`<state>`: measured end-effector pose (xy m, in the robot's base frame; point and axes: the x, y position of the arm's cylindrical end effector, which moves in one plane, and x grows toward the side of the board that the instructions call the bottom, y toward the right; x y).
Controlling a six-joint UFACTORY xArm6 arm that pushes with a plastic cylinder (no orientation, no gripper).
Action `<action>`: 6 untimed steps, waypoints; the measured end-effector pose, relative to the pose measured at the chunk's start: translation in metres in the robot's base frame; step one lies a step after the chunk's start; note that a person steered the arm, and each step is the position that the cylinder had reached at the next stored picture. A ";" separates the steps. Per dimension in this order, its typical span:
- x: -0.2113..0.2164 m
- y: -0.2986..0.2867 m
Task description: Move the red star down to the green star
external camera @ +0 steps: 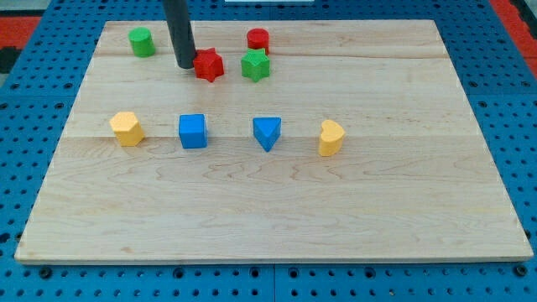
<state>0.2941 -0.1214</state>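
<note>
The red star [209, 65] lies near the view's top, left of the middle of the wooden board [268, 210]. The green star [255, 65] lies just to its right, with a small gap between them. My tip [185, 65] is the lower end of the dark rod and rests right at the red star's left side, touching it or nearly so.
A green cylinder [141, 41] stands at the top left and a red cylinder [258, 39] just above the green star. In a row across the middle lie a yellow block [127, 128], a blue cube [193, 131], a blue triangle [267, 132] and a yellow block [331, 137].
</note>
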 end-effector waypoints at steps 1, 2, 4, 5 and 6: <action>0.001 0.020; -0.018 0.013; 0.011 0.040; 0.031 0.047; 0.043 0.054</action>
